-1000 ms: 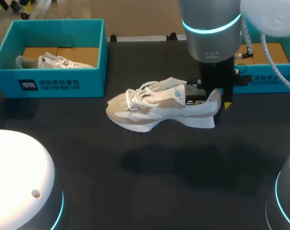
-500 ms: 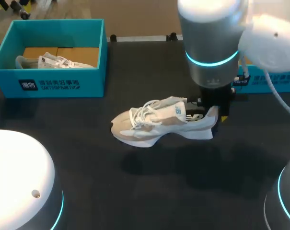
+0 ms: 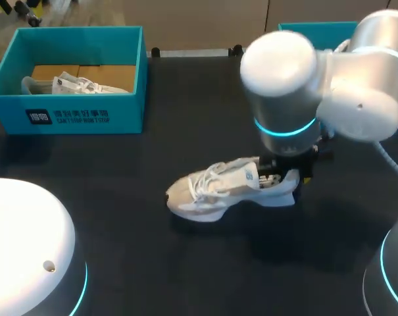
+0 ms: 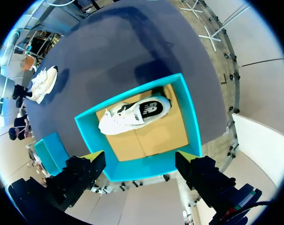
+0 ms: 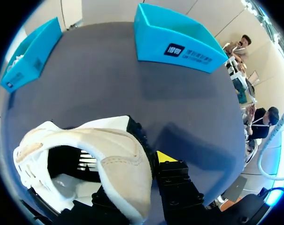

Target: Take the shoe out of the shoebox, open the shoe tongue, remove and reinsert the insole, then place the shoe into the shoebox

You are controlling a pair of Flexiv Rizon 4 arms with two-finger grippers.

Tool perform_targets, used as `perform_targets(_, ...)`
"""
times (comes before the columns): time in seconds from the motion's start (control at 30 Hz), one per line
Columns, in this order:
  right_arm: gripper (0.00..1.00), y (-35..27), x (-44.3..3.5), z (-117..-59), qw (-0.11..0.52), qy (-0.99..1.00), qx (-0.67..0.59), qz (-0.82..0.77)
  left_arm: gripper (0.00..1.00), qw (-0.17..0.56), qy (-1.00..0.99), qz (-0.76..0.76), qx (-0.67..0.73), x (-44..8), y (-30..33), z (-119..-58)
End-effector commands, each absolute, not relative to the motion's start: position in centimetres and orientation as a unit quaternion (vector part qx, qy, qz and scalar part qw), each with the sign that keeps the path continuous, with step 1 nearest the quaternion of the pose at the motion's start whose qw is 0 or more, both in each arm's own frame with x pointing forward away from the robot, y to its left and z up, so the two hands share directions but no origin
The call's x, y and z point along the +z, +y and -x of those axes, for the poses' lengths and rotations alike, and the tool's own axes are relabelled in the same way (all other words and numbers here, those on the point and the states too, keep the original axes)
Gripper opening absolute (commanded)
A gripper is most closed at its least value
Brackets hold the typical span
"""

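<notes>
A white and beige shoe (image 3: 228,191) with white laces sits low over the dark table's middle, toe to the left; whether its sole touches the table is unclear. My right gripper (image 3: 296,179) is shut on the shoe's heel. In the right wrist view one finger is inside the shoe (image 5: 102,154) and the other, yellow-tipped finger (image 5: 164,157) is outside the heel wall. A teal shoebox (image 3: 314,29) stands behind the right arm. My left gripper (image 4: 139,159) hangs open and empty, high above another teal shoebox (image 4: 188,117) that holds a second white shoe (image 4: 132,111).
The teal shoebox with the second shoe (image 3: 74,84) stands at the table's back left corner (image 3: 67,115). Both teal boxes show beyond the held shoe, one (image 5: 179,40) ahead and one (image 5: 31,51) off to the side. White arm housings (image 3: 27,243) bulk over the front corners.
My right arm has carried the shoe by its heel toward the table's front and a little to the right, and lower. The left gripper stays open.
</notes>
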State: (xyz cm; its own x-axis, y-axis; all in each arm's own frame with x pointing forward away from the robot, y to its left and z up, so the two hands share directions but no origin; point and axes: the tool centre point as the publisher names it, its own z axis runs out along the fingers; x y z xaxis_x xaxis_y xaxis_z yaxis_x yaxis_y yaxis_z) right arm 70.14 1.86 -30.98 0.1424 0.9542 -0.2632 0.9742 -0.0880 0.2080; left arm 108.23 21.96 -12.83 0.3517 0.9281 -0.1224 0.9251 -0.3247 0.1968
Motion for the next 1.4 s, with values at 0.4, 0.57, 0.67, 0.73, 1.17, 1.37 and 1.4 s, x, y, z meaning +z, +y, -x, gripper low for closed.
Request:
perform_targets(0.4,0.00,1.8,-35.9,-71.6,0.147,0.658,-0.045,-0.737,1.00,0.116,0.569,-0.814,0.008,-12.8,22.0,-108.2)
perform_targets(0.57,0.00,1.6,-37.0,-71.3,0.137,0.655,-0.048,-0.742,1.00,0.116,0.569,-0.814,0.008,-12.8,22.0,-108.2)
perform_targets(0.67,0.00,1.5,-37.7,-71.3,0.134,0.654,-0.048,-0.743,1.00,0.116,0.569,-0.814,0.008,-12.8,22.0,-108.2)
perform_targets(0.73,0.00,1.4,-38.1,-71.2,0.135,0.654,-0.049,-0.743,1.00,0.116,0.569,-0.814,0.008,-12.8,22.0,-108.2)
perform_targets(1.17,0.30,1.1,-39.5,-71.5,0.126,0.655,-0.043,-0.744,1.00,0.116,0.569,-0.814,0.008,-12.8,22.0,-108.2)
perform_targets(1.37,0.44,1.1,-38.6,-71.2,0.117,0.658,-0.041,-0.743,1.00,0.116,0.569,-0.814,0.008,-12.8,22.0,-108.2)
perform_targets(1.4,0.47,1.0,-38.3,-71.0,0.113,0.659,-0.034,-0.743,1.00,0.116,0.569,-0.814,0.008,-12.8,22.0,-108.2)
